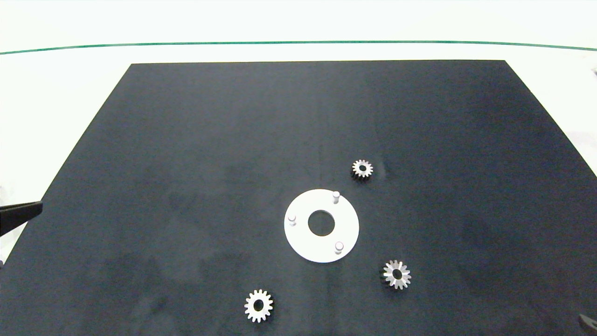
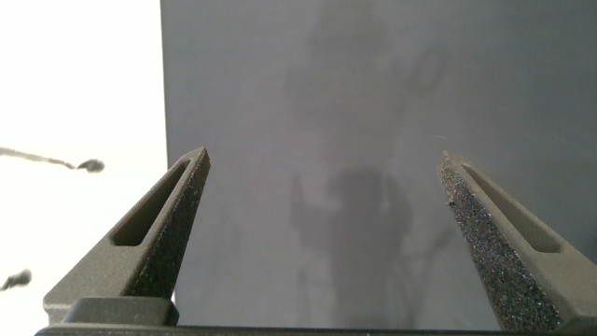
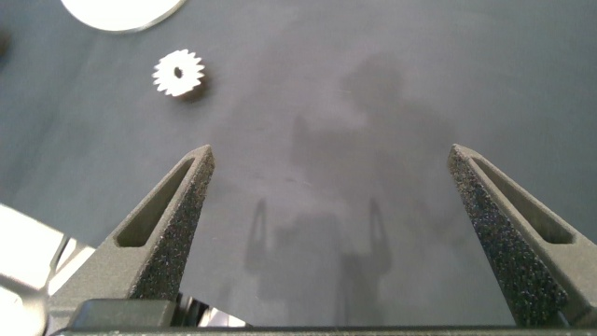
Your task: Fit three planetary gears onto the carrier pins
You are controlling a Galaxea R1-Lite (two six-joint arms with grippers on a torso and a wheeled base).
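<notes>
A flat white plate [image 1: 301, 242] with three bare carrier pins [image 1: 336, 196] is lying on the matte black mat [image 1: 186, 163]. Three toothed metal planetary gears [image 1: 362, 168] are resting around it, all apart from it, with open mat between. The left gripper [image 2: 322, 173] and right gripper [image 3: 328, 168] are hovering near the mat's edges, well away from the plate, fingers spread wide and empty.

no readable text, labels, brands, numbers or signs anywhere in view
</notes>
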